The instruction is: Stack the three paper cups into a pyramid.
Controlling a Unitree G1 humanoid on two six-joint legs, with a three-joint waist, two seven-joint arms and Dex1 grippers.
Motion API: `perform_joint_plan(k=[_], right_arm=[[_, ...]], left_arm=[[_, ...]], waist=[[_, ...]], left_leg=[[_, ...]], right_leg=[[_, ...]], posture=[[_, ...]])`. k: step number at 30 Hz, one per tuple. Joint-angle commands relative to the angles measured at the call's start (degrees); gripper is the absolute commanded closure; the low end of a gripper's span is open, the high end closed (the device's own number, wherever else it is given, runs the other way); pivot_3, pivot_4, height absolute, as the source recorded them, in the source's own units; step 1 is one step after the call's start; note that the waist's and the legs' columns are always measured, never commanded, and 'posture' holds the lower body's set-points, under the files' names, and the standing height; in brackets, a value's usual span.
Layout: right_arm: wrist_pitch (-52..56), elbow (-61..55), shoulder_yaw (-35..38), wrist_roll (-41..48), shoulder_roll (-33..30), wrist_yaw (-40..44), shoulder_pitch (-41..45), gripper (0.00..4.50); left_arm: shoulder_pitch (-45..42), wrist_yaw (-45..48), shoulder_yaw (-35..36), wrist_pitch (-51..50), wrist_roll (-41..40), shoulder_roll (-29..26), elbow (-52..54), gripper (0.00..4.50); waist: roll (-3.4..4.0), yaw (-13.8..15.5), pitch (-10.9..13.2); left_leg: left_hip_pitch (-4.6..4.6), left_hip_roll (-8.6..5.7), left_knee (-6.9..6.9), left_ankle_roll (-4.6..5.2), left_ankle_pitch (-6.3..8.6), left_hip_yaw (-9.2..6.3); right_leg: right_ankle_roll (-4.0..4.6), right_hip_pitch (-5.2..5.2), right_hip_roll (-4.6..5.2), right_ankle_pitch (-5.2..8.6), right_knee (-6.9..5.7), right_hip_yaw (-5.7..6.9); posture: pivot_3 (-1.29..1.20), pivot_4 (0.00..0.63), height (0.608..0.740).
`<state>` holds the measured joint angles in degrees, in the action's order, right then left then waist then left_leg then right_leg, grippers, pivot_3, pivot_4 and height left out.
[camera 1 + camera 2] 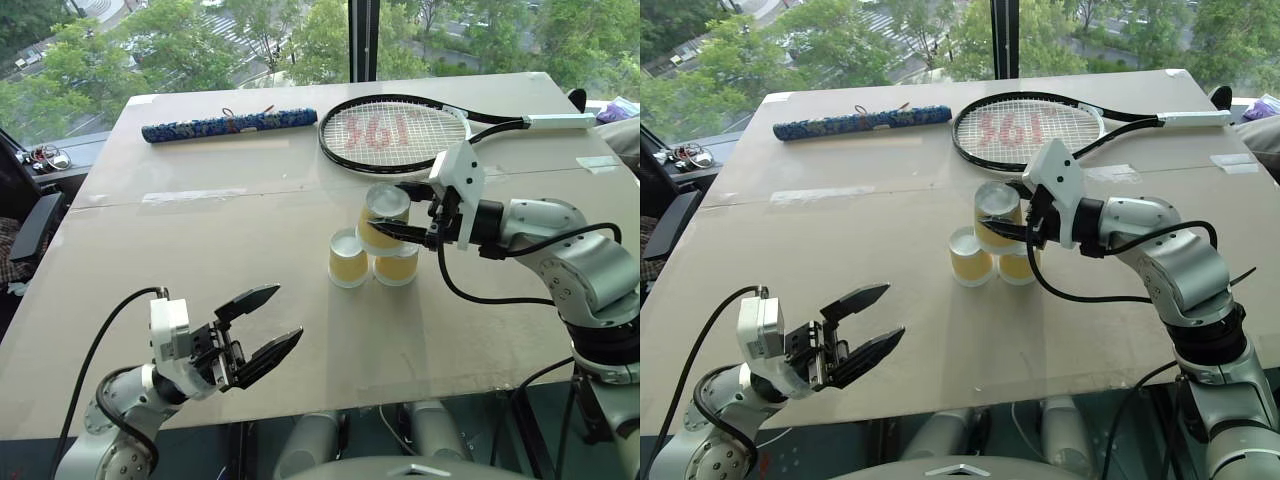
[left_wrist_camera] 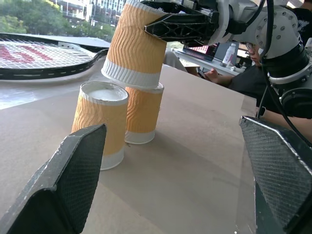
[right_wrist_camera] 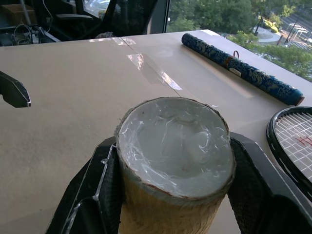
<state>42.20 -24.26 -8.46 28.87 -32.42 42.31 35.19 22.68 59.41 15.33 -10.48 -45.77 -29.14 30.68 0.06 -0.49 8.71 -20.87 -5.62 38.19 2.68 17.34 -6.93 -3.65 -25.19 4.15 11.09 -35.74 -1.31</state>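
Two yellow ribbed paper cups stand side by side, upside down, at the table's middle: the left cup (image 1: 348,262) and the right cup (image 1: 396,267). Just above them, tilted, is the third cup (image 1: 383,218), with my right gripper (image 1: 393,211) shut on its sides. In the left wrist view the third cup's (image 2: 136,44) white rim sits at the top of the farther cup (image 2: 144,114); I cannot tell if they touch. The right wrist view looks onto the third cup's (image 3: 175,146) white end between both fingers (image 3: 97,180). My left gripper (image 1: 285,313) is open near the table's front edge, well short of the cups.
A tennis racket (image 1: 395,135) lies just behind the cups. A long blue patterned roll (image 1: 228,125) lies at the back left. A black chair (image 1: 35,230) stands off the table's left edge. A seated person (image 2: 229,73) is beyond the table's right side.
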Motion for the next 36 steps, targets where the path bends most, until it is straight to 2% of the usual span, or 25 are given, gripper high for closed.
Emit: perform_joint_plan(k=[1, 3, 4, 7, 15, 21, 28, 32, 36], right_arm=[[-0.4, -0.7, -0.4, 0.0, -0.1, 1.1, -0.5, 2.38], [-0.8, 0.1, -1.3, -0.6, -0.8, 2.4, -1.8, 2.38], [-0.9, 0.5, -1.4, -0.8, -1.0, 2.7, -2.5, 1.33], [-3.5, 0.6, -1.7, -2.9, -2.1, 3.2, -3.8, 0.05], [-7.4, -1.4, 6.5, 1.1, -3.0, 5.5, -5.1, 0.05], [-6.5, -3.0, 15.8, 8.8, -5.9, 8.4, -10.1, 0.05], [-5.6, -6.2, 26.2, 14.0, -13.6, 14.6, -27.9, 0.05], [-14.5, -1.3, 30.3, 4.0, -14.8, 16.5, -45.0, 0.05], [-24.2, 5.5, 30.3, -3.3, -14.1, 16.7, -52.6, 0.05]], left_arm=[[0.0, -1.1, 0.3, -0.4, -1.3, -0.4, 3.0, 0.00], [0.0, -1.1, 0.2, -0.4, -1.3, -0.4, 2.7, 0.00], [0.0, -1.0, 0.2, -0.3, -1.2, -0.3, 2.5, 0.00], [0.3, -0.1, 0.5, 0.3, -1.0, -0.2, 1.4, 0.00], [2.0, 0.4, 0.1, 1.2, 0.4, 0.6, -0.5, 0.00], [1.7, -2.8, -0.8, 0.1, 4.7, -0.2, -2.3, 0.00], [3.4, -3.5, 0.8, 0.9, 8.9, -1.6, -6.0, 0.00], [5.0, -2.2, 3.7, 1.7, 10.0, -3.5, -10.2, 0.00], [5.0, -1.9, 3.5, 2.1, 11.3, -4.1, -12.4, 0.00]], waist=[[0.00, 0.0, 0.0], [-0.01, 0.0, 0.0], [-0.03, 0.0, 0.0], [-0.05, 0.2, 0.0], [-0.05, 0.1, 0.0], [-0.06, 0.9, 0.0], [-0.08, 1.5, 0.0], [-0.10, 1.5, 0.0], [-0.09, 1.3, 0.0]], left_leg=[[0.00, 0.00, 0.00, 0.00, 0.00, 0.00], [0.01, 0.00, 0.00, 0.00, 0.00, 0.00], [0.02, 0.00, 0.00, 0.00, 0.00, 0.00], [0.00, 0.00, 0.00, 0.00, 0.00, -0.01], [0.00, 0.01, 0.00, 0.00, 0.00, 0.00], [0.00, 0.01, 0.01, 0.00, 0.00, -0.01], [-0.04, 0.02, 0.00, 0.08, 0.06, 0.00], [0.00, 0.04, 0.04, 0.11, 0.08, 0.02], [0.10, 0.02, 0.08, 0.14, 0.10, 0.13]], right_leg=[[0.00, 0.00, 0.00, 0.00, 0.00, -0.01], [0.00, 0.00, -0.01, 0.00, 0.00, 0.00], [0.00, 0.01, -0.01, 0.00, 0.00, 0.00], [0.00, 0.02, 0.00, 0.00, 0.00, 0.02], [0.00, 0.01, -0.01, 0.00, 0.00, 0.01], [0.00, 0.03, -0.01, 0.00, 0.01, 0.02], [-0.01, 0.04, 0.02, 0.01, 0.09, 0.02], [-0.02, 0.11, 0.02, 0.01, 0.09, 0.04], [-0.04, 0.18, 0.03, 0.03, 0.09, -0.01]], posture=[[0.00, 0.150, 0.740], [0.00, 0.150, 0.740], [0.00, 0.150, 0.740], [0.00, 0.150, 0.740], [0.00, 0.150, 0.740], [0.00, 0.150, 0.740], [0.00, 0.150, 0.740], [0.00, 0.150, 0.740], [0.00, 0.150, 0.740]])
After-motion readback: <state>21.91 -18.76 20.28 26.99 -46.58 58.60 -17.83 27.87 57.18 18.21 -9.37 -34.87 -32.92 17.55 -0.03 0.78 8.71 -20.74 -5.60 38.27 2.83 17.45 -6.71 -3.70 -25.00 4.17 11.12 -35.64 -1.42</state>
